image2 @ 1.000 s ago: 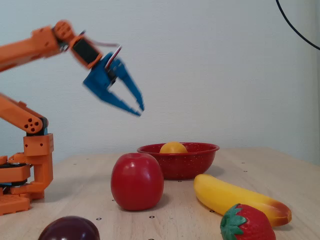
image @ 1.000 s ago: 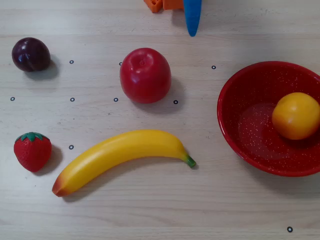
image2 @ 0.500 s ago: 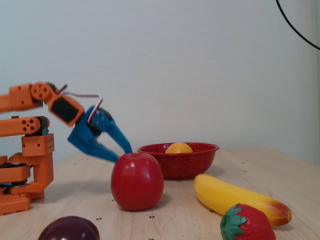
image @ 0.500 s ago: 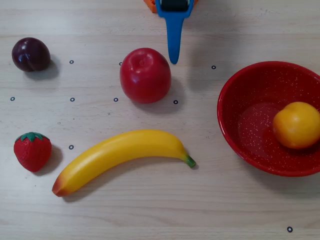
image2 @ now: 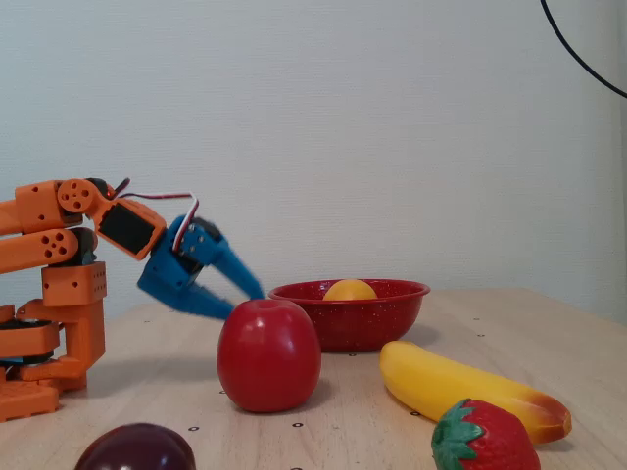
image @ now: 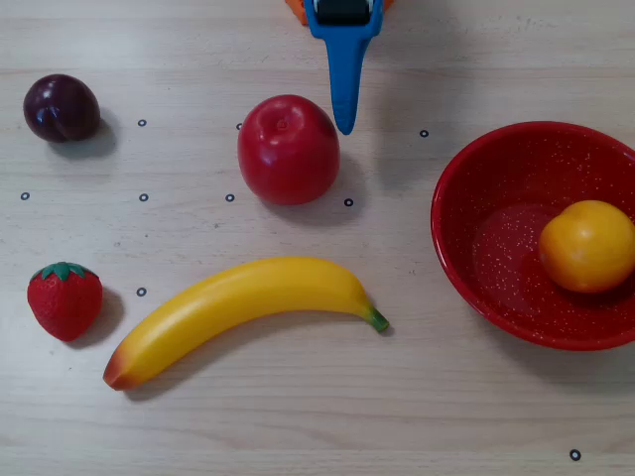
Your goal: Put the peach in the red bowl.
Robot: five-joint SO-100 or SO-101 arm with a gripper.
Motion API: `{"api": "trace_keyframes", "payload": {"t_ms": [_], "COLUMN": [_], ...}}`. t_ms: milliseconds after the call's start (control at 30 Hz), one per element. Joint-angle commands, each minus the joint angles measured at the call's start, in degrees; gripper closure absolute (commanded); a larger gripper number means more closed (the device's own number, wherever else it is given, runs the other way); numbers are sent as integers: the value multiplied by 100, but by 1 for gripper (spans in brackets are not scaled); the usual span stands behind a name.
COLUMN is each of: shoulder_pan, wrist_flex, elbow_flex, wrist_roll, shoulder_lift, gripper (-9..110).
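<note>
Scanning the overhead view left to right: plum (image: pixel 61 107) top left and strawberry (image: pixel 64 299) below it, both well apart from my arm, no risk there. Banana (image: pixel 241 312) lies across the lower middle of the bench (image: pixel 298 416), also clear. Red apple (image: pixel 288 149) sits just beside my tool (image: pixel 344 124), whose blue tip points down right next to the apple's upper right edge; that's my main worry. Any sideways swing or drop from here could clip the apple and roll it toward the banana or the bowl. In the fixed view the tool (image2: pixel 250 291) hangs low behind the apple, fingers spread apart, nothing held between them. It's a bit blurred, so I can't tell how near the tips are to the bench. If I lower more, a finger could jam on the wood. Far right, the peach (image: pixel 586 246) already rests inside the red bowl (image: pixel 466 248), against its right side, so I judge the task done. The remaining risk is me reaching back in and knocking the bowl's rim, or tipping the peach out. Bowl runs off the right edge of the overhead view, so I can't see that side.
</note>
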Motion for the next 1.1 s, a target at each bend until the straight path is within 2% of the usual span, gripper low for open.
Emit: {"api": "trace_keyframes", "payload": {"t_ms": [0, 1067], "shoulder_pan": [-18, -44], "wrist_flex": [360, 413], "elbow_flex": [53, 53], "wrist_roll": [-44, -79], "shoulder_lift": [88, 79], "gripper": [101, 101]}}
